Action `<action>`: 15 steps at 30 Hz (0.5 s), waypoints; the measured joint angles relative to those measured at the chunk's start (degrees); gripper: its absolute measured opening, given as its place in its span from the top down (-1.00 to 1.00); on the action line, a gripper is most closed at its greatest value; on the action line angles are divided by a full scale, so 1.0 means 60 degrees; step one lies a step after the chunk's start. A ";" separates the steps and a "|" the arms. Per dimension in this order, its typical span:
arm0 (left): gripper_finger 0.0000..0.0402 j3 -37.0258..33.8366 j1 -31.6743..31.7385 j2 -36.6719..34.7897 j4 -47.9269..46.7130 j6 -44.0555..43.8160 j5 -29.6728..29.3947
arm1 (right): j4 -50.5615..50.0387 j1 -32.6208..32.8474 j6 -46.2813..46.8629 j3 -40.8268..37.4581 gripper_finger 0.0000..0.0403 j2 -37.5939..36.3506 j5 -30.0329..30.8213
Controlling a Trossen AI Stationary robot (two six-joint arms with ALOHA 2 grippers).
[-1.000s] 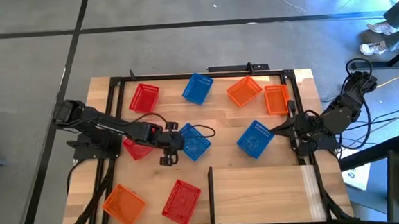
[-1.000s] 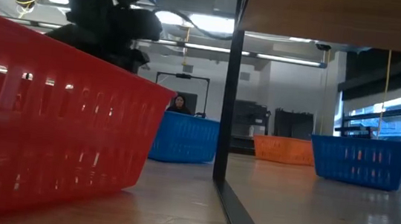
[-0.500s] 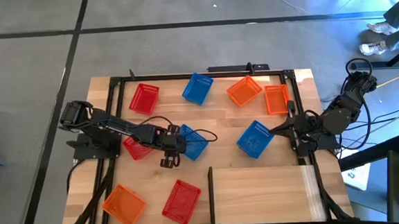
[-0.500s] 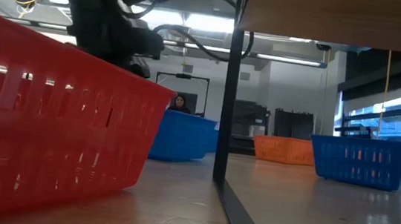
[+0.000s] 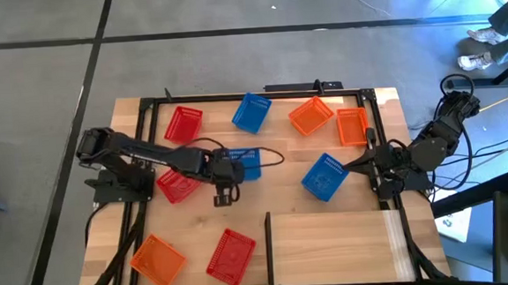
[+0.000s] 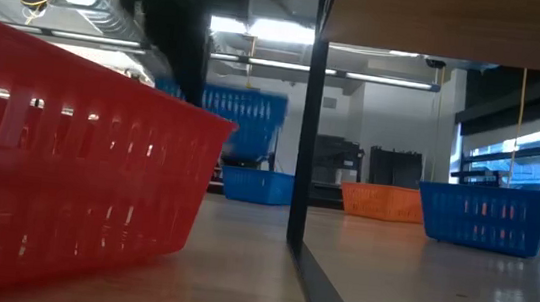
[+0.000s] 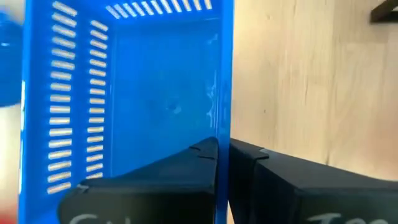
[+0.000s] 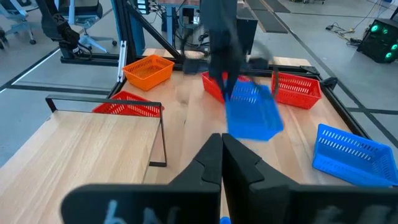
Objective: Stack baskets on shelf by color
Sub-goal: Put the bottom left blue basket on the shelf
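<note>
My left gripper (image 5: 224, 178) is over the middle of the shelf (image 5: 281, 158), shut on a blue basket (image 5: 243, 162). That basket also shows raised in the low view (image 6: 243, 116) and in the right wrist view (image 8: 252, 112). My right gripper (image 5: 354, 164) waits shut at the shelf's right rail, beside another blue basket (image 5: 325, 175). A third blue basket (image 5: 252, 112) rests on its base at the far edge. Red baskets (image 5: 182, 125) (image 5: 175, 186) (image 5: 232, 253) and orange baskets (image 5: 311, 115) (image 5: 352, 126) (image 5: 158, 259) rest on the boards. My left gripper pinches one side wall of the blue basket (image 7: 222, 118), with one finger inside (image 7: 202, 155) and the other outside (image 7: 252, 155). The fingers come slanting down from above. The basket is lifted clear of the shelf and hangs tilted below the gripper.
Black frame rails (image 5: 151, 122) border the shelf, and a short black divider (image 5: 269, 239) stands near the front edge. A raised wood plank (image 5: 331, 244) fills the front right. A red basket (image 6: 68, 160) stands close in front of the low camera.
My left gripper has taken hold of the blue basket and gone up with it. The basket, which stood on the shelf, now hangs clear of the boards, turned about and shifted a little toward the far edge.
</note>
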 joint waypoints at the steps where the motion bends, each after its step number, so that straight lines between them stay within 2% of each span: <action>1: 1.00 0.0376 0.0000 -0.0061 -0.0448 -0.0168 -0.0140 | -0.0001 -0.0001 -0.0008 0.0000 1.00 0.0000 0.0000; 5: 1.00 0.1834 0.0000 -0.0451 -0.2208 -0.1417 -0.0505 | -0.0073 -0.0002 -0.0012 0.0000 1.00 0.0000 -0.0022; 9: 1.00 0.3271 -0.0027 -0.0664 -0.2673 -0.4569 -0.0638 | -0.0321 0.0002 -0.0485 0.0000 1.00 0.0000 -0.0416; 12: 1.00 0.4137 -0.0313 -0.0633 -0.2167 -0.6789 -0.0795 | -0.0434 0.0002 -0.0708 0.0000 1.00 0.0005 -0.0493; 15: 1.00 0.4658 -0.0838 -0.0563 -0.0801 -0.7601 -0.1155 | -0.0470 -0.0002 -0.0629 0.0000 1.00 0.0004 -0.0314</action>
